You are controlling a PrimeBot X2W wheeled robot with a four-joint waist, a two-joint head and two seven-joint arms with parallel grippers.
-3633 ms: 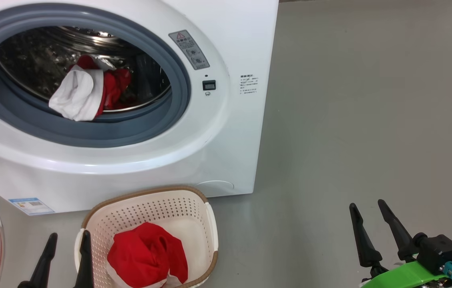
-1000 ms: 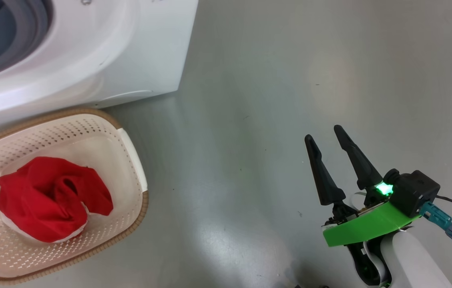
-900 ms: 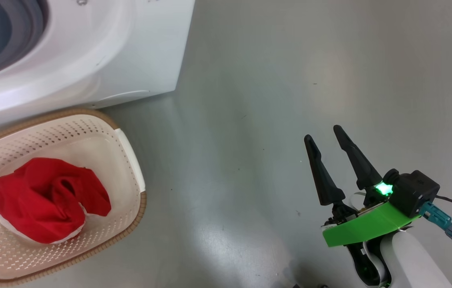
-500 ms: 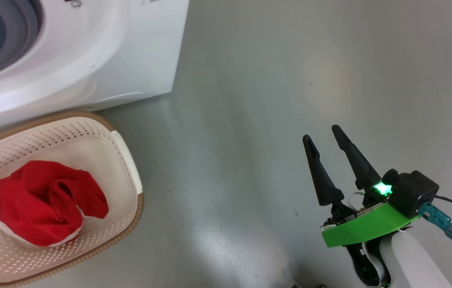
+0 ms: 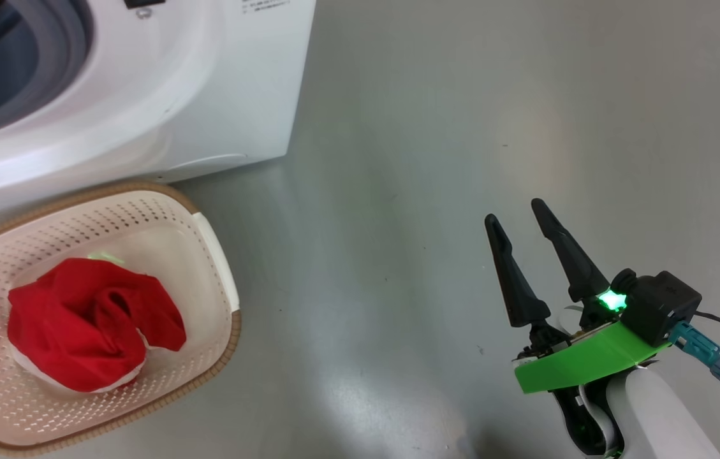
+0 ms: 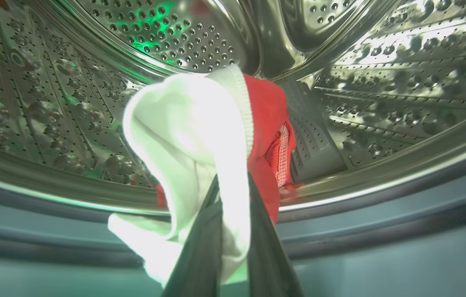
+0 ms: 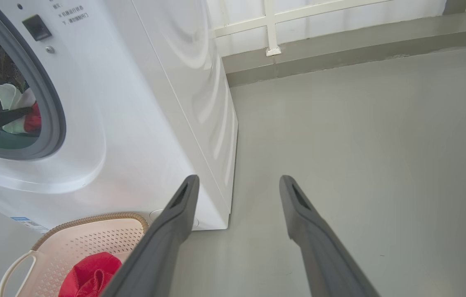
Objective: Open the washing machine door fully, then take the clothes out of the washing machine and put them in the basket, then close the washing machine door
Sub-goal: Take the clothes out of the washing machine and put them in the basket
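In the left wrist view my left gripper (image 6: 233,181) is inside the washing machine's perforated steel drum (image 6: 381,82). It is shut on the clothes (image 6: 191,123), a white cloth bunched with red fabric (image 6: 268,123), which hang over the grey rubber ring (image 6: 381,214). The right wrist view shows those clothes (image 7: 14,99) through the machine's opening. Another red garment (image 5: 92,325) lies in the cream basket (image 5: 219,255) in front of the washing machine (image 5: 206,95). My right gripper (image 5: 516,212) stands open over bare floor, holding nothing. The washing machine door is out of view.
Grey floor (image 5: 462,95) stretches to the right of the machine and the basket. A white wall with a low ledge (image 7: 340,45) runs behind the machine. The basket touches or nearly touches the machine's front base.
The head camera has swung down and right since the earliest frame, and shifted slightly in the last second. My left gripper has left its place beside the basket. The right gripper has moved a little down and sideways.
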